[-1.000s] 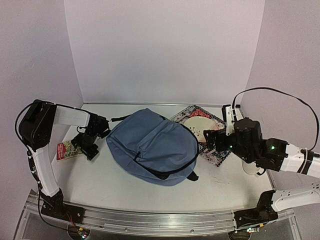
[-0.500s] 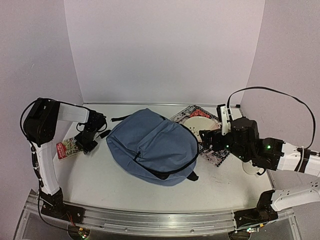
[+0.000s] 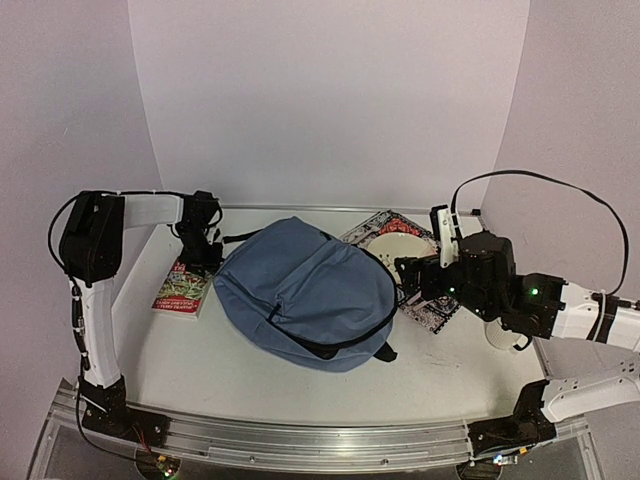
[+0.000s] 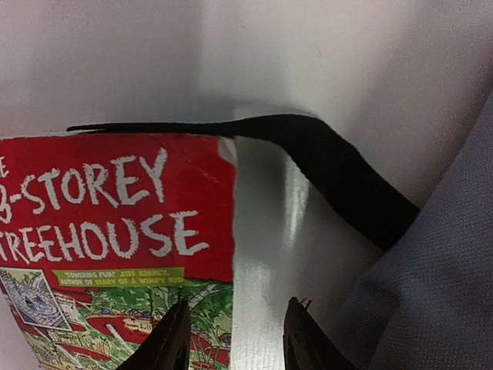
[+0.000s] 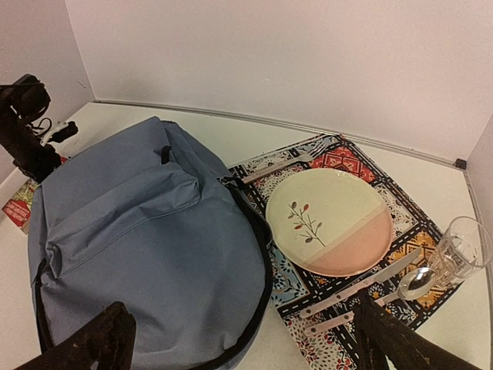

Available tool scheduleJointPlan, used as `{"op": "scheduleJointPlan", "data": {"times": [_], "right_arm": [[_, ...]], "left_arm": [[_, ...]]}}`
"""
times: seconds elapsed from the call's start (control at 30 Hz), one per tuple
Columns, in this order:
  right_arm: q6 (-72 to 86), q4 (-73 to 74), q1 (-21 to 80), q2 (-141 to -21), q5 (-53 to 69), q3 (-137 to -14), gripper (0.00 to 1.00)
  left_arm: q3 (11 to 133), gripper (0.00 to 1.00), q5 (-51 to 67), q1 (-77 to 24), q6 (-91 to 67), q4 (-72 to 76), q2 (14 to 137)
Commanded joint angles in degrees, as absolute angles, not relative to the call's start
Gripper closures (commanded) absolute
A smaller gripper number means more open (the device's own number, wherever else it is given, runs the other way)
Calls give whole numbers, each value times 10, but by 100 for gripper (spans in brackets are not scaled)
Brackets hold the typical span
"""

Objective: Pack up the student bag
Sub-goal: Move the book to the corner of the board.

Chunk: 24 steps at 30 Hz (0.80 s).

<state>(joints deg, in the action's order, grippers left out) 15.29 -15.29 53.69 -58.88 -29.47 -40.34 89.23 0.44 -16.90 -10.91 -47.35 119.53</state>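
The grey-blue student bag (image 3: 300,290) lies flat mid-table, its zipper lines shut; it also shows in the right wrist view (image 5: 146,231). A red "Storey Treehouse" book (image 3: 182,288) lies flat to its left. My left gripper (image 3: 208,252) is open and empty just beyond the book's far end. In the left wrist view (image 4: 235,343) one finger is over the book (image 4: 115,231) and the other over bare table, with a black bag strap (image 4: 339,169) ahead. My right gripper (image 3: 406,276) is open and empty above the bag's right edge, its fingers spread wide (image 5: 243,347).
A patterned placemat (image 3: 435,310) at the right holds a cream and pink plate (image 5: 339,220), cutlery (image 5: 362,289) and a spoon (image 5: 416,283). A drinking glass (image 5: 461,250) stands at its right edge. White walls close in the back and sides.
The book has slid right, from the left wall towards the bag. My left gripper has swung to the far side of the book. My right gripper has edged left.
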Motion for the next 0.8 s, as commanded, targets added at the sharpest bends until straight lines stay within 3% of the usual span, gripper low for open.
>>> {"op": "scheduleJointPlan", "data": {"times": [0.0, 0.1, 0.2, 0.43, 0.77], "right_arm": [[162, -171, 539, -569, -302, -417, 2], [166, -171, 539, -565, -305, -412, 2], [169, -171, 539, -569, -302, -413, 2], [177, -173, 538, -590, -285, -423, 2], [187, -179, 539, -610, -259, -432, 2]], "left_arm": [[908, 48, 54, -152, -163, -466, 1136], [892, 35, 23, -110, -169, -466, 1101], [879, 31, 12, -68, -159, -466, 1096], [873, 30, 83, -5, -95, -455, 1132], [846, 28, 124, -2, -53, -456, 1197]]}}
